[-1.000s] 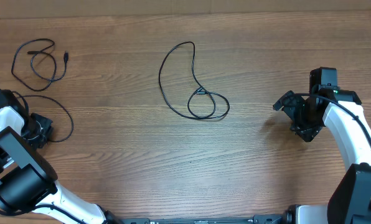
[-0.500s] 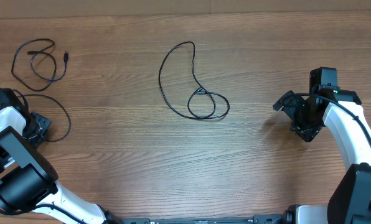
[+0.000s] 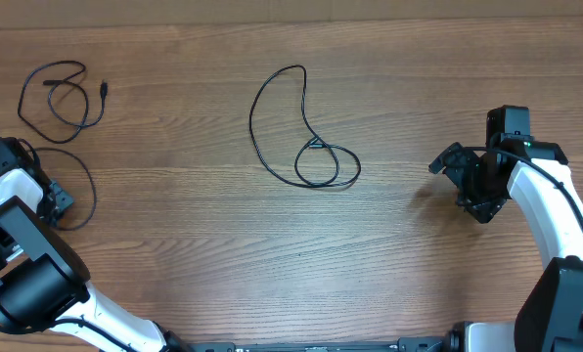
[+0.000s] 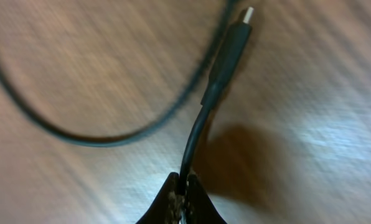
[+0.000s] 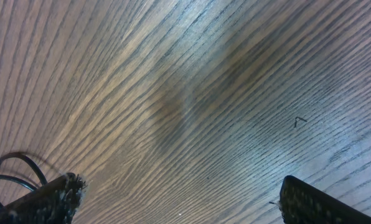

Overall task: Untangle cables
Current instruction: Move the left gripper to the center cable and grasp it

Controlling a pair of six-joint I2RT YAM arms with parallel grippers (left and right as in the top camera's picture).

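Overhead, three thin black cables lie on the brown wood-grain table (image 3: 419,284), two close together at the left and the third well apart. At the far left, a small black cable (image 3: 62,96) sits in loose overlapping coils with both ends free. Around the middle of the table lies a long black cable (image 3: 316,144) shaped as one tall loop towards the far side and a smaller round loop on its near right, the strands crossing where the two loops meet. At the left edge, a third black cable (image 3: 94,188) sweeps out in an open arc to the right and curves back to the left gripper (image 3: 59,202).

The left wrist view shows the left gripper (image 4: 182,200) with its black fingertips (image 4: 198,208) pressed together on that third cable, pinching the thin cord just behind its black moulded plug (image 4: 228,53). The plug points away from the fingers and ends in a small silver metal tip (image 4: 246,14). Beside it the rest of the cord curves off to the left, blurred, over the wood.

At the right side of the table the right gripper (image 3: 470,184) is well apart from every cable. Its wrist view shows the right gripper (image 5: 182,196) spread wide, one finger (image 5: 48,199) at the lower left and the other at the lower right, with only bare wood grain between them.
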